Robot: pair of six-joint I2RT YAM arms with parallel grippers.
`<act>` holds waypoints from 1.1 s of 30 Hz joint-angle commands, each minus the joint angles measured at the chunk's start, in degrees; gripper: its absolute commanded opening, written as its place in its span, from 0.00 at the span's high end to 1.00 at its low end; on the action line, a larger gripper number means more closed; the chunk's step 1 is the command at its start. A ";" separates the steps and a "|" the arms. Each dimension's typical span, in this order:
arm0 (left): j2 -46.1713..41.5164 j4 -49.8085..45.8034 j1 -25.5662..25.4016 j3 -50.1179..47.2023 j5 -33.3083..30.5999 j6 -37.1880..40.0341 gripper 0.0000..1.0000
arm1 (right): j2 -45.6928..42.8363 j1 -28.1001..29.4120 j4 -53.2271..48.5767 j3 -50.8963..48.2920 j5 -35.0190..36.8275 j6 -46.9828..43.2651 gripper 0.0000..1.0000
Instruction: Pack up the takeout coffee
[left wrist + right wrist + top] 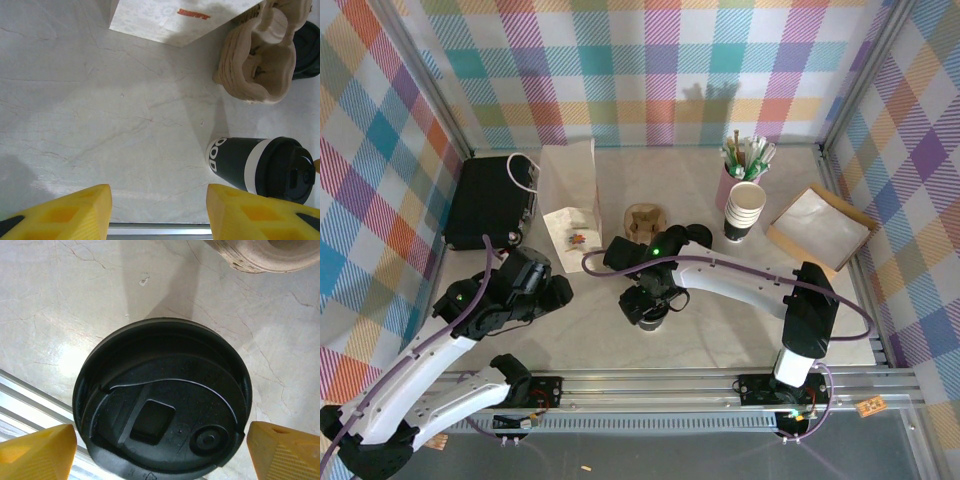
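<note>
Fingers (35, 452) of your right gripper (160, 450) stand spread wide on either side of the coffee cup (240, 162), straddling its black lid (162, 400) and gripping nothing. Your left gripper (160, 210) hangs released over bare table (100, 125), with the cup just to its right. Beyond the cup sits a pulp cup carrier (260, 60), then a white paper bag (568, 185), with a stack of cups (744, 208) farther right

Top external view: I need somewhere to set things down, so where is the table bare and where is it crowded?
Bare: the back strip between the paper bag and the pink cup, and the front patch between the right arm and the rail. Crowded: the centre, where the right gripper hangs over the takeout coffee near the cup carrier.
</note>
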 commanded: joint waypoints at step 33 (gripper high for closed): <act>14.93 34.87 -7.54 -11.57 18.44 -9.18 0.67 | -18.70 -21.34 18.22 -23.46 -31.78 12.23 0.72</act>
